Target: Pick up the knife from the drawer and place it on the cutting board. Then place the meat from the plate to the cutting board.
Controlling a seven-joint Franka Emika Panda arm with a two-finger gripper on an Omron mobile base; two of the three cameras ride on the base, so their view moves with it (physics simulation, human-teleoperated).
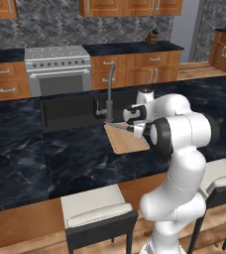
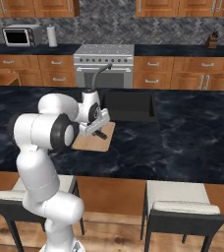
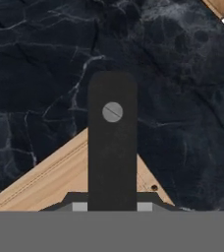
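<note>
The pincer (image 3: 112,204) is clamped on the knife (image 3: 112,142) by its dark handle, mid-frame, seemingly just above the cutting board (image 1: 126,138) on the dark desk (image 1: 45,149). Released tilted, the blade could slide off the board's edge.

Knife (image 3: 112,142) in pincer (image 3: 112,205) above cutting board (image 1: 126,140).

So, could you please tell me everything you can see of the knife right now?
The knife is slim, with a dark handle bearing a round metal rivet and a grey blade seen in the left base view. The gripper is shut on it near the handle. It hangs level over the cutting board, blade pointing toward the faucet; whether it touches the board is unclear.
</note>
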